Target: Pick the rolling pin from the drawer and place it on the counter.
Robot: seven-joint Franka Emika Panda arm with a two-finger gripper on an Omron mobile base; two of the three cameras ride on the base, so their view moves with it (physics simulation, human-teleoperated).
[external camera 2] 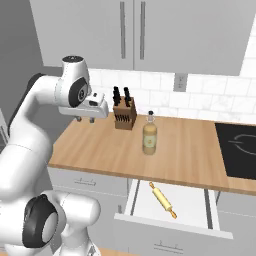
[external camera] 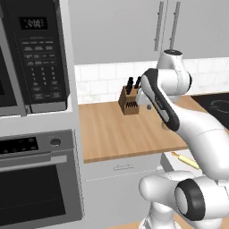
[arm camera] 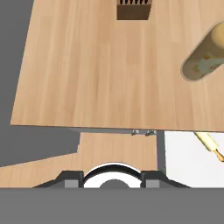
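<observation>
Left edge, left base view: a black-panelled microwave (external camera: 38, 53) is sitting above a stainless wall oven with a dark glass door (external camera: 38, 179), both well clear of my arm.

Next across, the broad light brown wood-grain counter (external camera 2: 185, 150) is spreading out beneath me. I am hanging my claw (external camera 2: 85, 119) above its left end, touching nothing; its two small dark tips are spread apart and gripping nothing.

Just right of my claw, a brown wooden knife block with black handles (external camera 2: 124, 114) is standing upright near the white tiled backsplash. Further right, an amber glass bottle with a dark cap (external camera 2: 149, 135) is standing upright on the counter, set forward of the block and apart from it.

Below the counter's front edge, right of my claw, the wide white drawer with the pale interior (external camera 2: 202, 212) is standing pulled out. The slim light yellowish-wood rolling pin with narrow handles (external camera 2: 163, 199) is lying flat on the drawer floor, angled diagonally, apart from the walls. The bottle is standing on the counter behind the open drawer.

Far right, the black stovetop (external camera 2: 239, 149) is sitting flush in the counter.
</observation>
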